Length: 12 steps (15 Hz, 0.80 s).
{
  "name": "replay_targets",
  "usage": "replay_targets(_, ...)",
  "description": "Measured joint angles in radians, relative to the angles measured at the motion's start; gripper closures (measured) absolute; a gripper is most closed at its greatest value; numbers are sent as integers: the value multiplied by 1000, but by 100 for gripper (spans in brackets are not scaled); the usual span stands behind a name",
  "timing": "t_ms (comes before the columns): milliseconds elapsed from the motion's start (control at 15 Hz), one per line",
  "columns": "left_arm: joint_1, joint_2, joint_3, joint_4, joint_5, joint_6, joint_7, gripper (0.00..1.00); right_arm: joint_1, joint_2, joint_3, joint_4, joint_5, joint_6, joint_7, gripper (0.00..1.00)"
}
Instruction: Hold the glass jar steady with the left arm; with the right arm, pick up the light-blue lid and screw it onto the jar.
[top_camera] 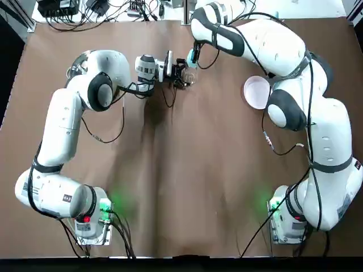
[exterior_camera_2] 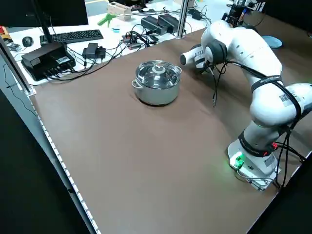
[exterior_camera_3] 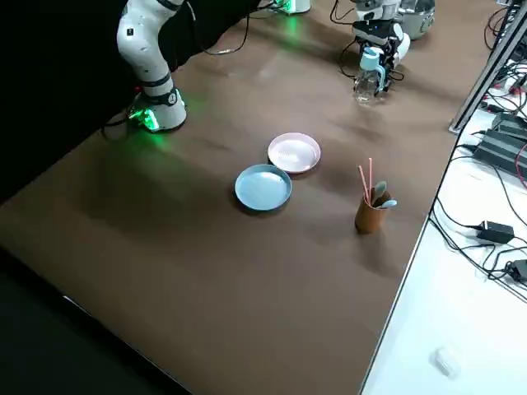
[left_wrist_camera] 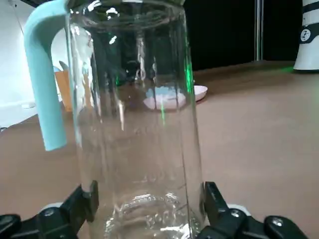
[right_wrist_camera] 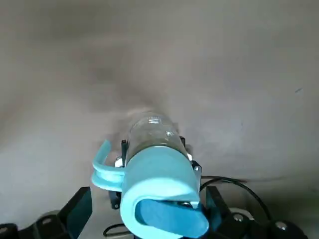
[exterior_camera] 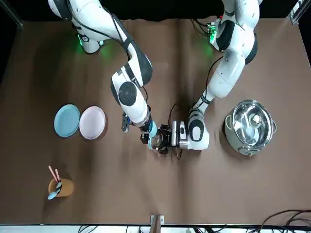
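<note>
nothing reads clearly from here: raised lettering low on the glass jar (left_wrist_camera: pixel 149 219) is too faint, and the small label on the left arm (top_camera: pixel 67 198) too tiny.

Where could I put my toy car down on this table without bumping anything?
The big bare patch of table between the left arm and right arm is free. So is the strip between the cup and the pot. It is crowded at the jar, where the left hand and right hand meet.

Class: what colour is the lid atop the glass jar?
The lid is light blue, clearest in the right wrist view.
</note>
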Motion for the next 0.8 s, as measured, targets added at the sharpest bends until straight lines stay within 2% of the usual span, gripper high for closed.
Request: replay_targets(800, 0, 0, 2, -1, 3, 0, 3, 5, -1, 0, 17, 22, 1, 14, -1, 0)
